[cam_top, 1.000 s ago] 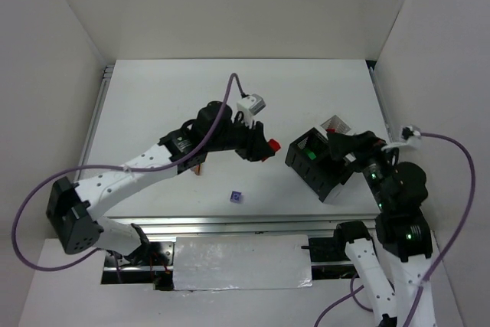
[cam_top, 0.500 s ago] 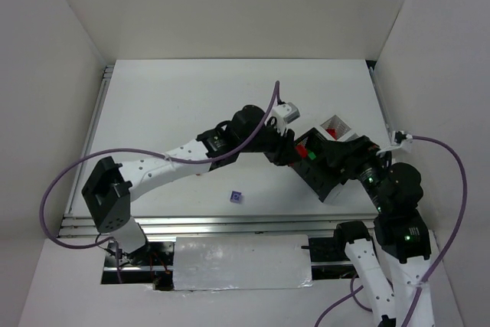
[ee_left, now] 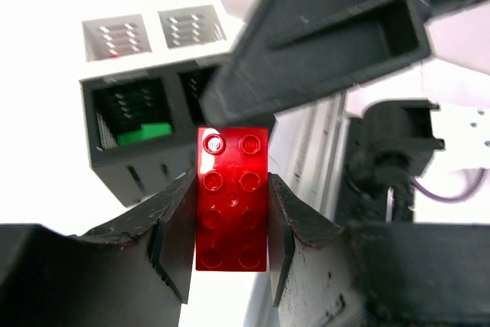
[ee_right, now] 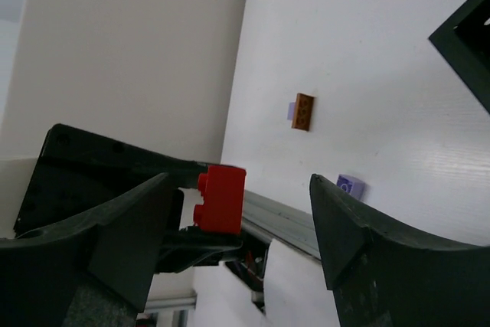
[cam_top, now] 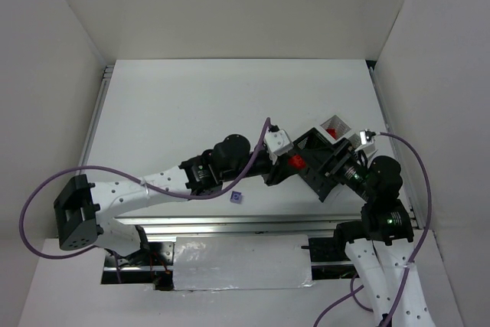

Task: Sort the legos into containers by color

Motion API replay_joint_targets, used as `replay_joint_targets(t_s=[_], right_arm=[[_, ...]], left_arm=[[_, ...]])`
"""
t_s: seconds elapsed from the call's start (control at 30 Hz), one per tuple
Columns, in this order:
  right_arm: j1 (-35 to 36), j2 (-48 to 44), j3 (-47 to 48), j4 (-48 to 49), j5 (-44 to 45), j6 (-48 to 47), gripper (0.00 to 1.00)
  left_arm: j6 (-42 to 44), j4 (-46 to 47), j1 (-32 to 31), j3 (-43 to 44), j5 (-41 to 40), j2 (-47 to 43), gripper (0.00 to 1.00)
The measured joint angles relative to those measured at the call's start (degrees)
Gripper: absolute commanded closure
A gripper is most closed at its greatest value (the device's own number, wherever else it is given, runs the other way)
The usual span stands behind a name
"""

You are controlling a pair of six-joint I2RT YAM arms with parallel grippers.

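Note:
My left gripper is shut on a red lego, pinched by its long sides between both fingers, studs facing the camera. It holds the lego just left of the containers, a black block of square cells. One black cell holds a green lego. A white cell shows a bit of red. My right gripper is open above the block; the red lego shows between its spread fingers. A lavender lego and a brown-orange lego lie on the table.
The lavender lego also shows in the right wrist view, near the metal rail at the table's front edge. White walls close in both sides. My left arm stretches across the front of the table.
My left gripper carried the red lego rightward to the containers, then a little nearer. My right gripper swung in over the block toward the lego.

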Motion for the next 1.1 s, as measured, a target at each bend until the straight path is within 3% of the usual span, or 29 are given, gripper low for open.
replay_joint_targets(t_s=[0.17,0.23,0.27,0.3,0.43,0.47,0.57,0.63,0.67,0.83,1.1], right_arm=[[0.35,0.42,-0.96,3.98,-4.02,2.45,0.32],[1.16,1.18,-1.38,5.42,-4.98,3.02,0.46],[1.77,1.66,-1.46,5.88,-4.96,3.37,0.61],[2.43,2.05,-1.51,6.16,-4.98,3.23,0.67],[4.76,3.23,-1.64,7.76,-3.56,4.22,0.79],[5.38,3.69,-1.64,8.13,-2.99,4.22,0.96],[7.58,5.31,-1.64,9.16,-0.68,3.85,1.00],[8.39,6.10,-1.97,10.51,0.31,3.74,1.00],[8.59,6.36,-2.14,11.23,0.66,3.54,1.00],[9.86,8.96,-1.70,11.74,3.28,-0.81,1.00],[10.01,14.29,4.74,6.36,20.06,-11.19,1.00]], left_arm=[[1.60,1.05,-0.02,0.04,-2.25,0.00,1.00],[1.75,1.05,-0.09,0.17,-2.45,0.00,1.00],[1.77,1.05,-0.13,0.31,-2.47,0.00,1.00],[1.77,1.07,-0.20,0.42,-2.47,0.00,1.00],[2.40,0.61,-0.28,0.57,-3.58,0.00,1.00],[2.80,0.50,-0.28,0.57,-3.96,0.00,1.00],[3.06,-0.72,-0.02,0.76,-4.92,0.00,0.99],[2.99,-1.60,0.13,1.09,-5.75,0.02,0.54],[2.86,-2.03,0.13,1.38,-6.56,0.09,0.03],[0.83,-3.04,-0.46,2.29,-13.05,0.35,0.00],[-12.04,-21.92,0.50,7.41,-33.94,-1.42,0.01]])
